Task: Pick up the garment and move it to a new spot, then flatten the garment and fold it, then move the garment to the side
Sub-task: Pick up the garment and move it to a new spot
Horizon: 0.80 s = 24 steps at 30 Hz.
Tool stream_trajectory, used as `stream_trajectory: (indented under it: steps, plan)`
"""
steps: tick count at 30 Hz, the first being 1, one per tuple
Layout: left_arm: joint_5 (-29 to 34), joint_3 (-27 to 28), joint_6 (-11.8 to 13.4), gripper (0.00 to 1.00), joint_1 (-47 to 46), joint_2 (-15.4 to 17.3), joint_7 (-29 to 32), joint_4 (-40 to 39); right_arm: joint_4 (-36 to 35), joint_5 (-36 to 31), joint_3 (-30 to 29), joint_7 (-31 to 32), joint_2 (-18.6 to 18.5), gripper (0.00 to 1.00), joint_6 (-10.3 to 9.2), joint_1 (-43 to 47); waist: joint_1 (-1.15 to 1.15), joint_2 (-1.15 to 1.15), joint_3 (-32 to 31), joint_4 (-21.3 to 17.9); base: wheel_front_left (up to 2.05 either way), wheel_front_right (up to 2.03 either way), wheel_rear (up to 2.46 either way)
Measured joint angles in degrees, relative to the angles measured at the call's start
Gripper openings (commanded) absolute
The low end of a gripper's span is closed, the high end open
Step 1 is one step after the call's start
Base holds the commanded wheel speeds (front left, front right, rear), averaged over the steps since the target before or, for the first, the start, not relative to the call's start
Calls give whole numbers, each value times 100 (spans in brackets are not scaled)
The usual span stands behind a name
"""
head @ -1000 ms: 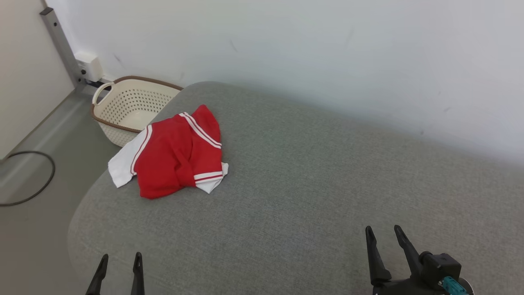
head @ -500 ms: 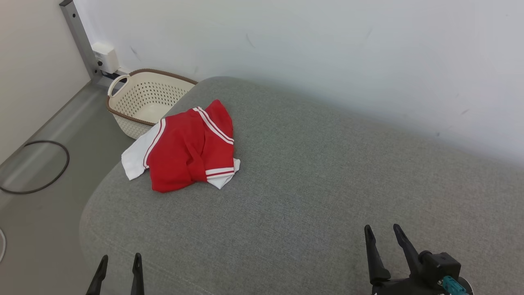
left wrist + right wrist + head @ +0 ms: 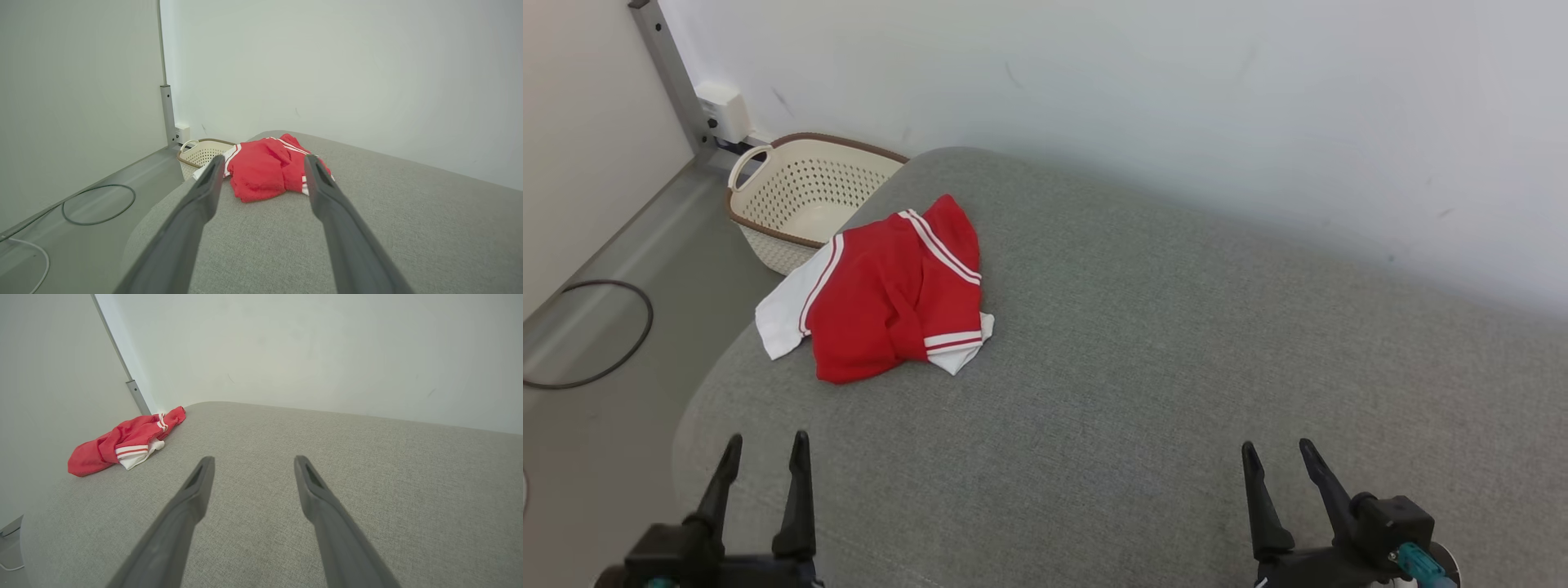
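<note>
A crumpled red garment (image 3: 890,294) with white stripes and white trim lies near the far left corner of the grey upholstered surface (image 3: 1143,359). The left wrist view has the garment (image 3: 265,169) straight ahead between that gripper's fingers; the right wrist view has the garment (image 3: 122,443) far to the left. My left gripper (image 3: 765,445) hovers open over the near left edge, well short of the garment. My right gripper (image 3: 1276,452) is open at the near right, far from it. Both hold nothing.
A cream perforated basket (image 3: 805,200) with a brown rim stands on the floor just beyond the garment. A black cable loop (image 3: 588,335) lies on the floor to the left. A white wall runs behind the surface, with a metal post (image 3: 670,77) in the corner.
The camera shifted, so the whole scene slid a little. My left gripper has risen further into the head view, toward the garment. The garment has not moved on the surface.
</note>
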Motion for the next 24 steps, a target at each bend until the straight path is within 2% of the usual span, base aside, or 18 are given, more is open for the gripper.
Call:
stream_trajectory:
  steps: [8,16,24]
  plan:
    - [-204,70,-236,100,-822,235,107,232,-21,-1,102,0,2,100,0,-235,0,0,109,-279,0,0,0]
    - [-408,248,-469,100,-1688,525,138,542,-62,-118,200,1,5,100,0,-570,1,0,378,-741,0,0,0]
    - [-575,467,-636,100,-2484,1002,260,1258,-222,-222,316,20,4,100,0,-875,1,0,735,-1314,0,0,0]
